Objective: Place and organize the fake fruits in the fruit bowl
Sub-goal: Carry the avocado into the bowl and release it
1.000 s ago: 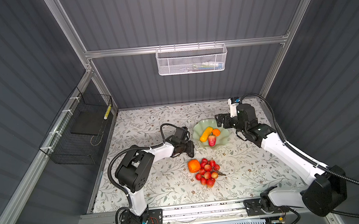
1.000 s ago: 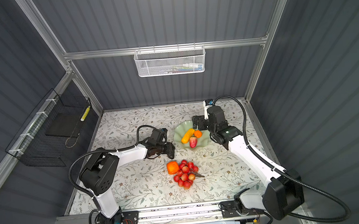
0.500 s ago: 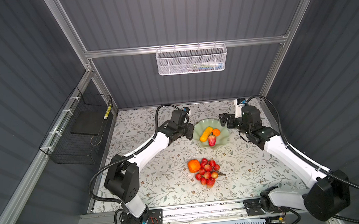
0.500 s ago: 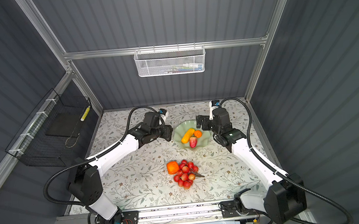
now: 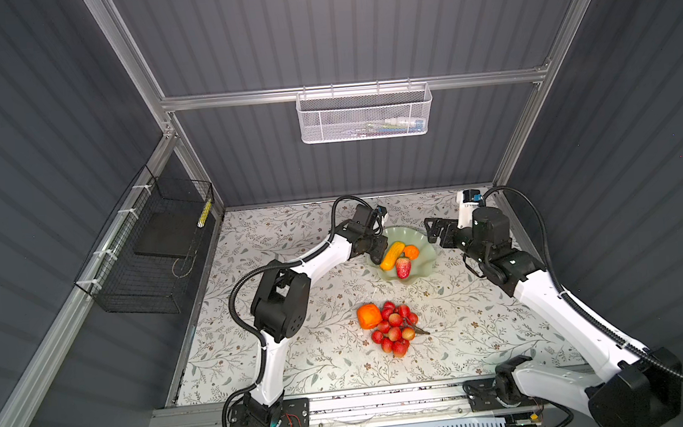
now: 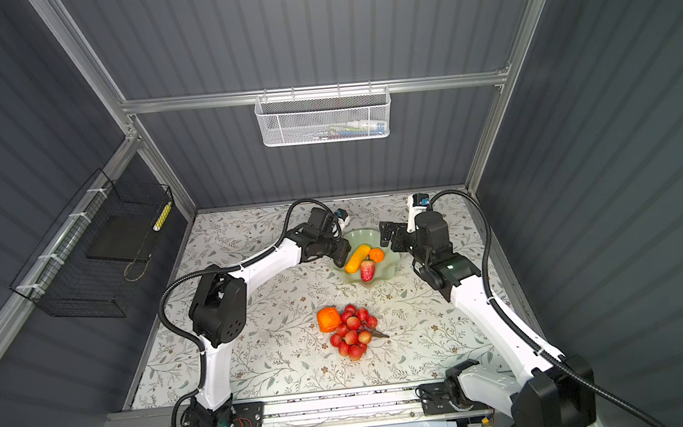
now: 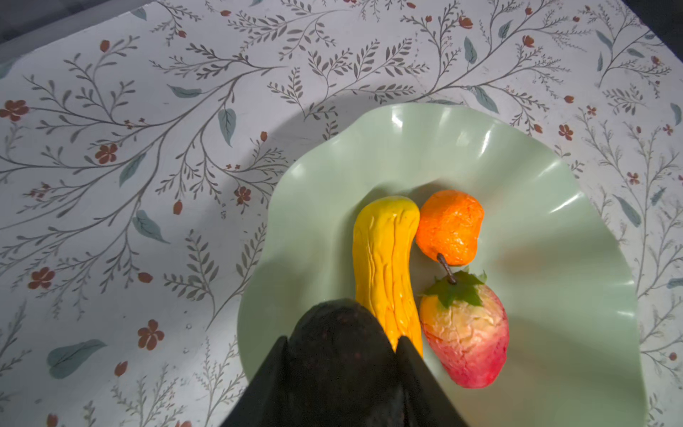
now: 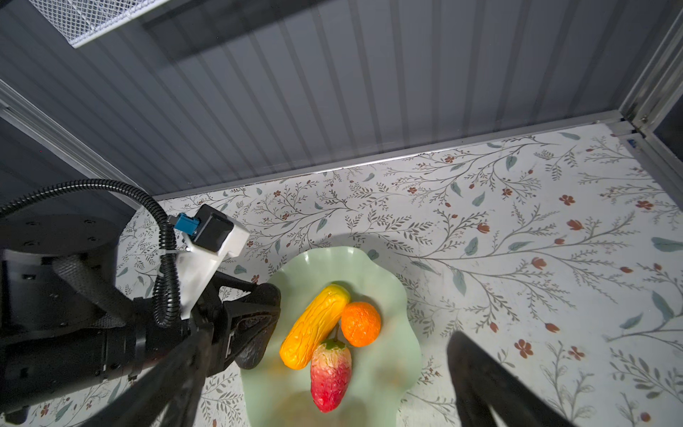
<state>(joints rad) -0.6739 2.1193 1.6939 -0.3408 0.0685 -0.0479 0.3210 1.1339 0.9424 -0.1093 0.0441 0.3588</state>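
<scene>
- The left jaws are gripping the dark avocado, one jaw on each side of it, and holding it over the left edge of the fruit bowl
- The avocado is hanging right at the near end of the yellow cob; whether the two are touching cannot be told
- The cob is lying with its long axis running straight away from the left jaws, toward the bowl's far right side, so bare bowl floor is showing on the avocado's side of it
- In my judgement the coming release is turning on that gap: dropped onto the cob's end, the avocado may roll toward the low wavy rim
- The right jaws are standing wide open and empty just off the bowl's right rim; the left arm is the one placed to make the drop
- The bowl is holding three fruits close together: the cob, the tangerine against its far end, and the strawberry beside its near half
- The orange persimmon and the red grapes are waiting on the table, touching each other, in front of the bowl
- The white mesh basket is carrying small items too unclear to name
</scene>
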